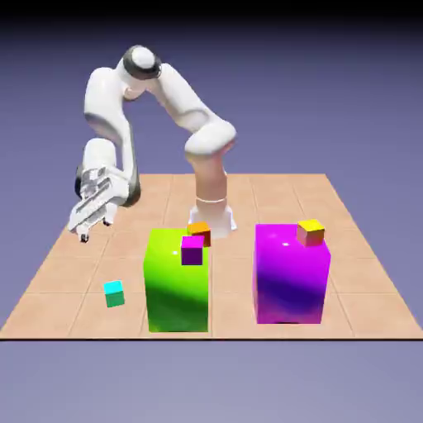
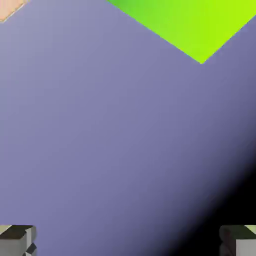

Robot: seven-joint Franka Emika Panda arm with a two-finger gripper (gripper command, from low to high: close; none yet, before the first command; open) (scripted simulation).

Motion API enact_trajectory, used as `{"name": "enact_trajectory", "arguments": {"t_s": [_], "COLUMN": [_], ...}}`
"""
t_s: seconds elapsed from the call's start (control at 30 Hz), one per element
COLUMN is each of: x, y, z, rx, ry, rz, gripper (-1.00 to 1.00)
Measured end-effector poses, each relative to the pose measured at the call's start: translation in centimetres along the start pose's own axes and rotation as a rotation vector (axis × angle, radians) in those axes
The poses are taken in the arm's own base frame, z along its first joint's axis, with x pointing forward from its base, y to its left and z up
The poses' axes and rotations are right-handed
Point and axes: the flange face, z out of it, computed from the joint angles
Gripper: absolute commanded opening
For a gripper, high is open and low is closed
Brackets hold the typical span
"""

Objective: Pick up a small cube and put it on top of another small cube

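The small cube (image 1: 114, 293), cyan on top and darker green below, sits on the tan table near the front at the exterior view's left. My gripper (image 1: 83, 234) hangs tilted above the table, up and to the left of that cube and clear of it. In the hand view the two grey fingertips (image 2: 17, 240) stand far apart at the bottom corners, so the gripper (image 2: 128, 242) is open with nothing between them. The small cube does not show in the hand view.
A big green block (image 1: 177, 281) stands right of the small cube, with a small purple cube (image 1: 192, 250) on it and an orange cube (image 1: 199, 233) behind. A big magenta block (image 1: 291, 273) carries a yellow cube (image 1: 311, 232). The green block's corner (image 2: 190, 25) shows in the hand view.
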Motion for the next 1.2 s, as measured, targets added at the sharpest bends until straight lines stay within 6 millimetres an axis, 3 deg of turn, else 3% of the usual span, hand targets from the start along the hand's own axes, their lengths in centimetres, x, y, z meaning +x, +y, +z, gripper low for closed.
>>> {"name": "enact_trajectory", "arguments": {"t_s": [0.27, 0.5, 0.57, 0.73, 0.77, 0.83, 1.03, 1.2], "x": [0.4, 1.3, 1.4, 2.3, 2.4, 2.4, 0.9, -5.2], "y": [-8.6, -16.1, -16.7, -19.4, -19.7, -19.7, -16.3, -10.4], "z": [0.5, -0.5, -0.7, 4.4, 5.0, 5.0, -0.7, -0.7], "rx": [0.093, 0.163, 0.168, 0.168, 0.169, 0.169, 0.181, 0.313], "ry": [0.1, 0.247, 0.262, 0.262, 0.263, 0.263, 0.244, 0.006], "rz": [-0.394, -0.743, -0.773, -0.774, -0.773, -0.773, -0.76, -0.575], "gripper": [0.0, 0.0, 0.0, 0.0, -1.0, -1.0, -1.0, -1.0]}}
